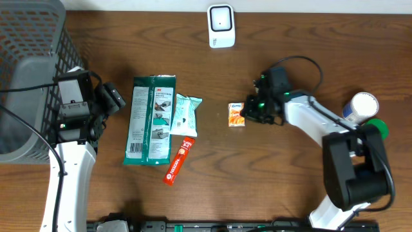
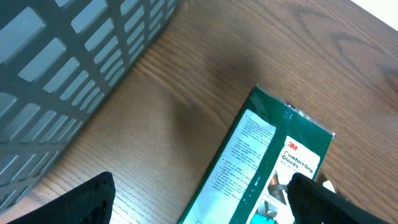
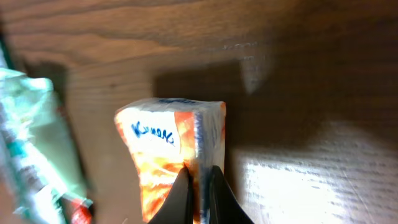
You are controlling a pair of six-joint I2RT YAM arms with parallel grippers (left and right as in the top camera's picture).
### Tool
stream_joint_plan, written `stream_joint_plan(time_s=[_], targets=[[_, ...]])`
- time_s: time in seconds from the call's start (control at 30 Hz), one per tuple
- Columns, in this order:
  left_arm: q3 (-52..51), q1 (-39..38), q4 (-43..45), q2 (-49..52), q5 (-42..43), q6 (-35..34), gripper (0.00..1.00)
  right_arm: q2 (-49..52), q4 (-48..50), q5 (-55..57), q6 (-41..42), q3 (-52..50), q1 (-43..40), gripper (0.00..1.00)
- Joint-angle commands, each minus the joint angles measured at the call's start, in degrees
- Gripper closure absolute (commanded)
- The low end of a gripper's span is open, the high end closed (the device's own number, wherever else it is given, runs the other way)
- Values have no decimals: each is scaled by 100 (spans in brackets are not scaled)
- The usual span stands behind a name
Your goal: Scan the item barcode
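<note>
A small orange tissue packet [image 1: 237, 114] lies on the wooden table right of centre; in the right wrist view the packet [image 3: 168, 143] shows blue lettering. My right gripper [image 1: 248, 115] [image 3: 199, 186] is shut on the packet's right edge, its thin seam pinched between the two black fingers. The white barcode scanner [image 1: 221, 26] stands at the far edge of the table. My left gripper [image 1: 112, 100] [image 2: 199, 202] hovers open to the left of a green glove pack [image 1: 151, 120] [image 2: 261, 155], holding nothing.
A white-and-green wipes packet [image 1: 185, 115] and a red tube [image 1: 178, 161] lie next to the glove pack. A grey plastic basket [image 1: 32, 64] [image 2: 68, 68] fills the left side. A white bottle [image 1: 360, 106] and a green cap [image 1: 380, 129] sit at the right.
</note>
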Motion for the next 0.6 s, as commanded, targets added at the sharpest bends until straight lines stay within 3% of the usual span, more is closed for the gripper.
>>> stream_joint_plan(time_s=[0.0, 0.2, 0.47, 0.57], targets=[[146, 20, -2, -52, -70, -33, 12, -588, 37, -1438, -667, -17, -459, 99], [146, 20, -2, -52, -70, -33, 12, -1379, 111, -3755, -1408, -17, -1113, 99], [146, 20, -2, -52, -70, -33, 12, -1432, 205, -6312, -2090, -20, -1366, 99], [146, 20, -2, -52, -70, -33, 12, -1427, 225, -6476, -2061, -22, -1362, 99]])
